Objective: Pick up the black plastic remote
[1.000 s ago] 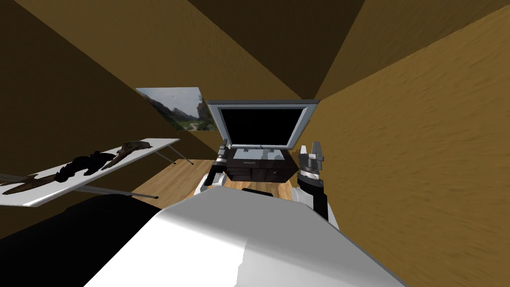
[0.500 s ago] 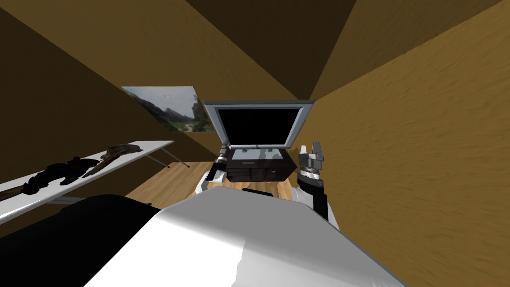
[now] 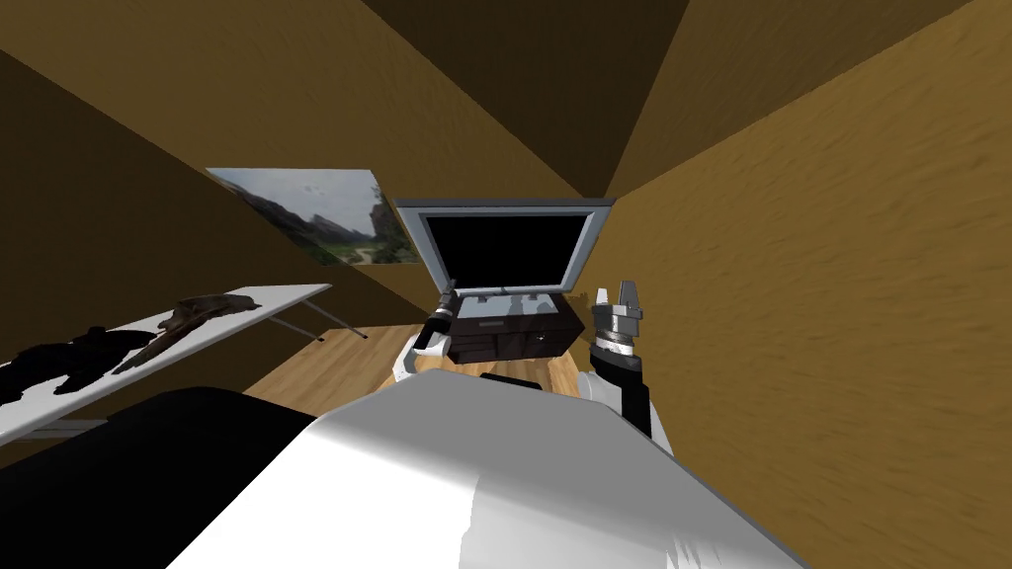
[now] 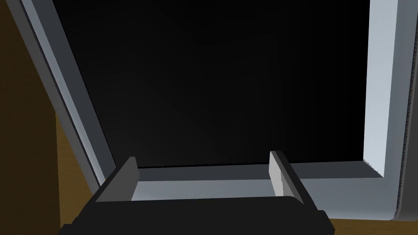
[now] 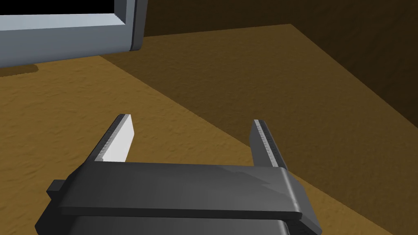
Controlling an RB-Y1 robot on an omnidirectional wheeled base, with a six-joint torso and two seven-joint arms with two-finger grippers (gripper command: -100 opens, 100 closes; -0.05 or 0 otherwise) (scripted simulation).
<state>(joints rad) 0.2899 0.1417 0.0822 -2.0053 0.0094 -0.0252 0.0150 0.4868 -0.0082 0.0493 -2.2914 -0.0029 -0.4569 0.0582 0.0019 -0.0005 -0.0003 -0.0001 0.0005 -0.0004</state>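
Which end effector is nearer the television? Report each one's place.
Left. The left end effector points at the television screen by its lower left corner. The right end effector stands apart off the lower right corner, facing the brown wall.

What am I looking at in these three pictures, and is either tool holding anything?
You are seeing through a two-armed robot's cameras. The wide picture is from its head, looking steeply down: a grey-framed television on a dark cabinet ahead, and a white table with dark things at the left. The other two come from cameras on the hands, each looking along its tool. The left tool faces the television's black screen; the right tool faces the brown wall beside it. Both stand open, holding nothing.
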